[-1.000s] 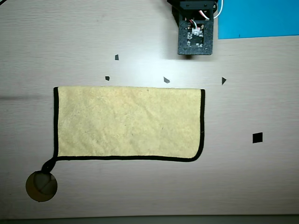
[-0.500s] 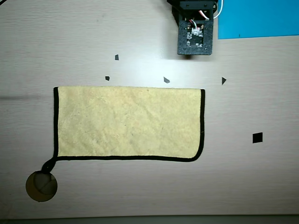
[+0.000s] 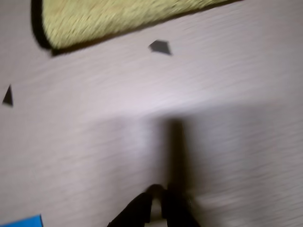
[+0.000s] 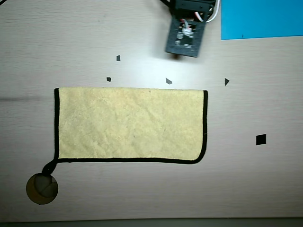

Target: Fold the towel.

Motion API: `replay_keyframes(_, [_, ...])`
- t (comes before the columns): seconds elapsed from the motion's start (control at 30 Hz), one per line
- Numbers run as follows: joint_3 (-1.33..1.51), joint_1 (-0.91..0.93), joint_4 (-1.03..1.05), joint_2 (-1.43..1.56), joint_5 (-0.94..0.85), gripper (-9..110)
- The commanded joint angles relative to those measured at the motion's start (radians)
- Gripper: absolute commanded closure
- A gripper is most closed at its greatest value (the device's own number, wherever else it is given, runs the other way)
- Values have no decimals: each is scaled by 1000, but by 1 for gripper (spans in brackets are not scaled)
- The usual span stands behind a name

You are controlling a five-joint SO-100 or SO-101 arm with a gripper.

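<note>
The towel is pale yellow and fuzzy with black edge trim. It lies flat as a wide rectangle in the middle of the table in the overhead view. Its black loop hangs off the lower left corner. In the blurred wrist view one rounded towel corner shows at the top left. My gripper enters from the bottom edge with its dark fingers together, holding nothing, above bare table short of the towel. In the overhead view the arm's wrist hovers just beyond the towel's top edge and hides the fingers.
A bright blue sheet lies at the top right, and its corner shows in the wrist view. Small black marks dot the table around the towel; two show in the wrist view. A round hole in the table sits by the loop.
</note>
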Motion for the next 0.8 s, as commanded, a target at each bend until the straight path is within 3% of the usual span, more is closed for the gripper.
replay_keyframes(0.0, [-71,140,-183,-138,130,101])
replay_keyframes(0.43, [-703,434,-511,-1051,867,88])
replay_keyframes(0.77, [-1029,566,-742,-1536,1155,88])
